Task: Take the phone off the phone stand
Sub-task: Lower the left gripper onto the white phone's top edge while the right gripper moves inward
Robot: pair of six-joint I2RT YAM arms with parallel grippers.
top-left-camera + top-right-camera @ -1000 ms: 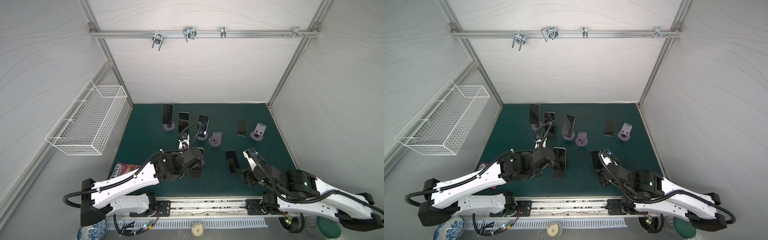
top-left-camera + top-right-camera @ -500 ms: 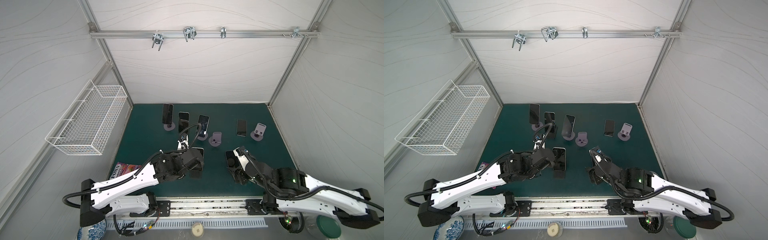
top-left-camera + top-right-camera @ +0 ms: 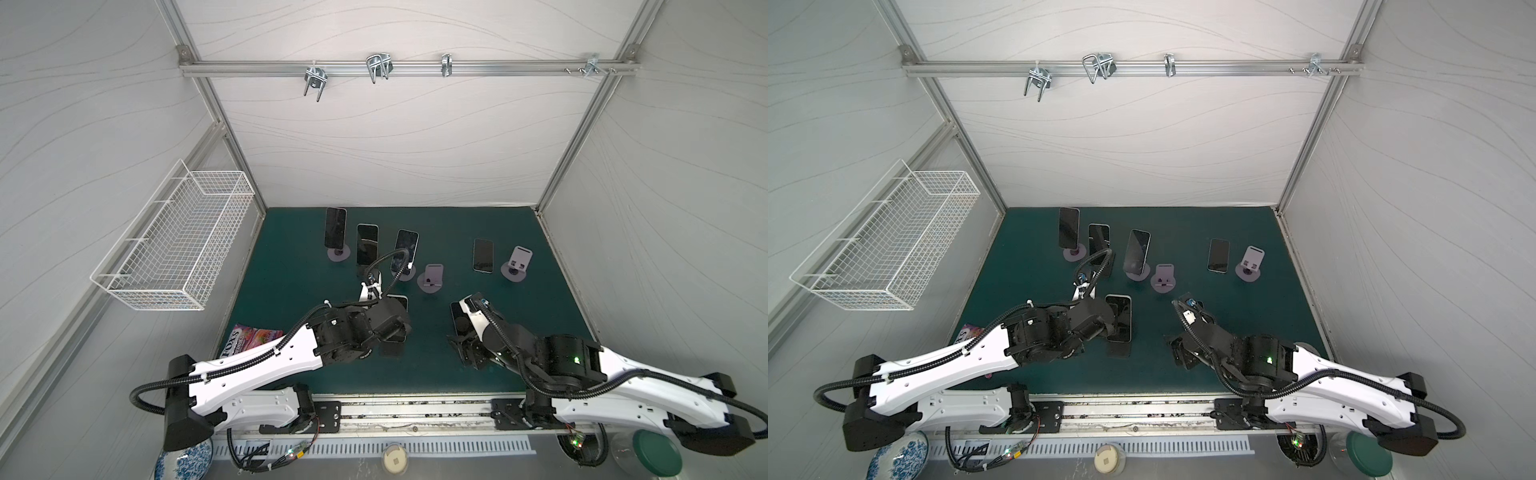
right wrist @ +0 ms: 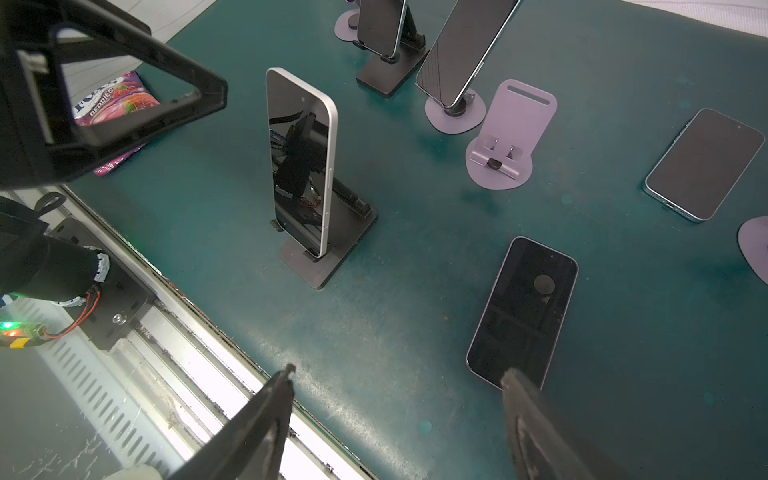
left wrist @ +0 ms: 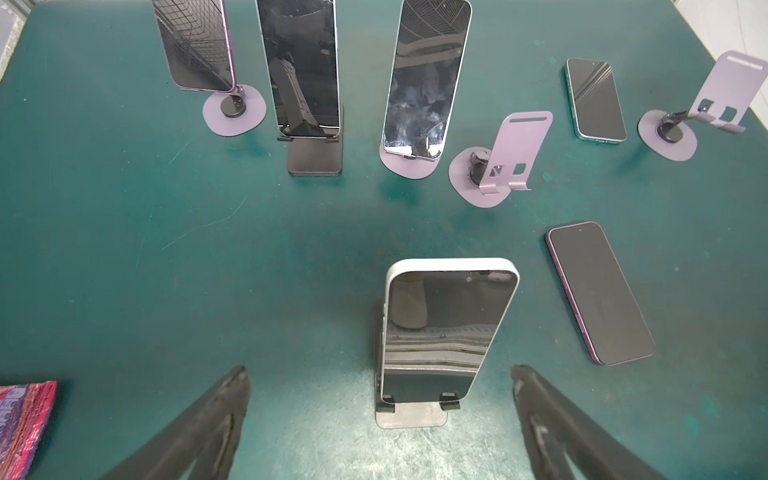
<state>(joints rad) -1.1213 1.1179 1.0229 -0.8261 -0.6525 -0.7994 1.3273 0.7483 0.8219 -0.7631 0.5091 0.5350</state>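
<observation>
Both the left fingers [image 5: 203,424] and the right fingers [image 4: 266,428] are empty and parted, the left gaping wide and squared up to the white-edged phone [image 5: 440,332] leaning in its black stand [image 5: 409,415] on the worktop [image 5: 124,257], likely to clamp its edges.

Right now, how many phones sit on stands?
4. Back row: left phone, middle phone, right phone. Nearer the front: white phone. None seem hidden.

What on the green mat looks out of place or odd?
A colourful candy packet lies at the near left edge of the mat; everything else there is phones and stands. Nothing looks spilled or broken.
</observation>
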